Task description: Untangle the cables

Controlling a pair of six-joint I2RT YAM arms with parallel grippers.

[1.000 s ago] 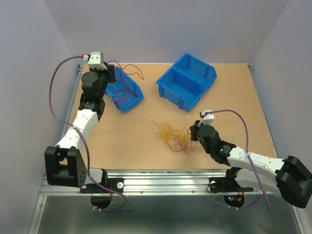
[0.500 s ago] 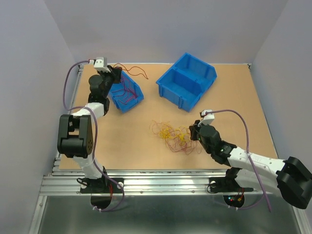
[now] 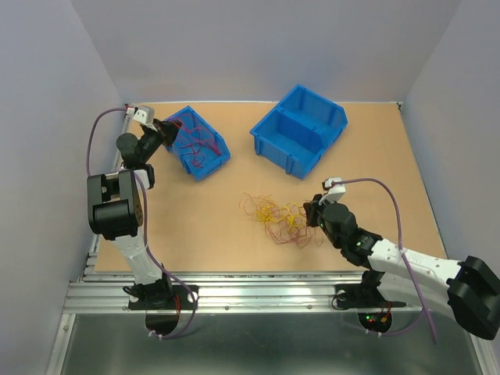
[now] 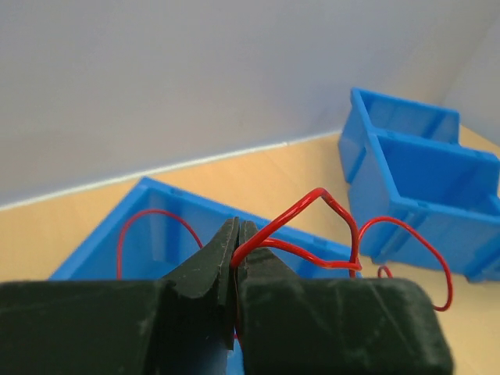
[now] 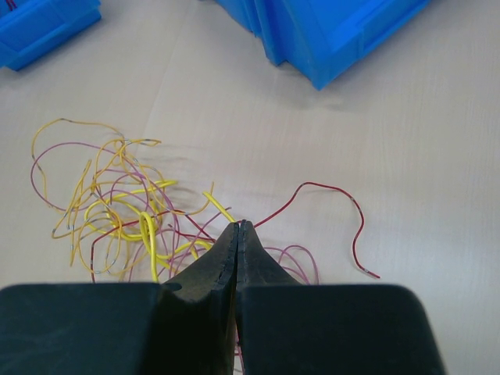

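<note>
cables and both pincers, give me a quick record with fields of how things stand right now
cables: yellow, red and purple, one loose tangle on the table
left pincer: shut on a red cable, at the small bin
small bin: more red cables inside
right pincer: shut, tip at the tangle's edge; grip on a cable unclear
large bin: two compartments, no cables seen inside

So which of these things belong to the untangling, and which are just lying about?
Job: cable tangle; red wire pinched in the left gripper; small bin holding red wires; right gripper, shut beside the tangle.
Lying about: divided bin.
</note>
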